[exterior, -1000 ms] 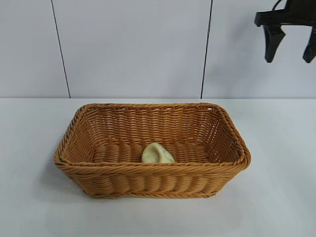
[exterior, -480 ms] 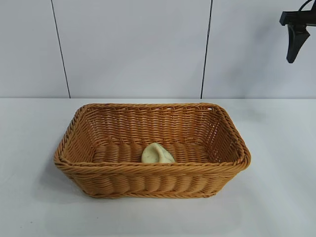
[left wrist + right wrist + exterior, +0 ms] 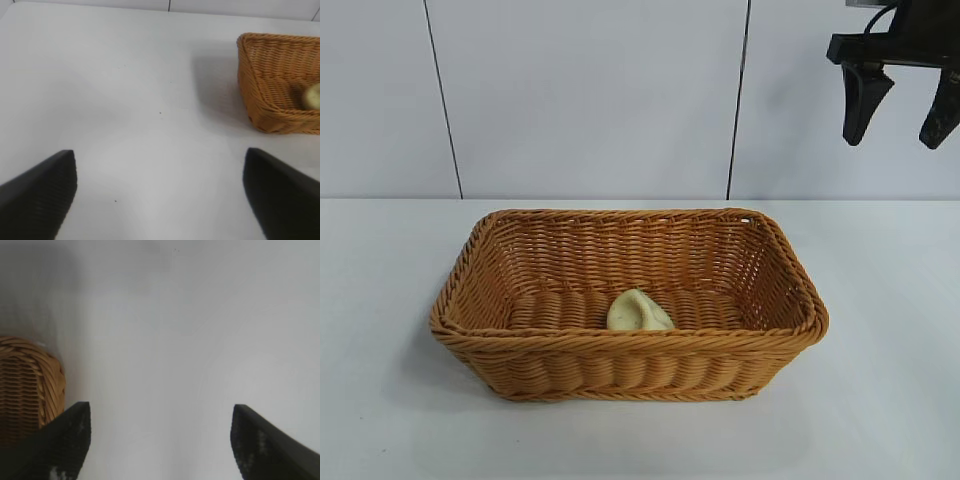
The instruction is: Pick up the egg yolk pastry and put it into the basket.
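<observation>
The pale yellow-cream egg yolk pastry [image 3: 638,311] lies on the floor of the golden-brown wicker basket [image 3: 620,345], near its front wall. High above the table to the basket's back right hangs my right gripper [image 3: 897,138], open and holding nothing. The right wrist view has its fingers spread over bare table, the right gripper [image 3: 160,412] beside a corner of the basket [image 3: 30,390]. My left gripper [image 3: 160,160] is out of the exterior view; its own view has it open and empty over the table, with the basket [image 3: 270,100] and the pastry [image 3: 312,96] farther off.
The basket stands in the middle of a white table [image 3: 880,300]. A white panelled wall [image 3: 590,100] with dark seams rises behind the table.
The right gripper swung out toward the right edge of the exterior view and has come back left, slightly lower. The pastry and the basket have not moved.
</observation>
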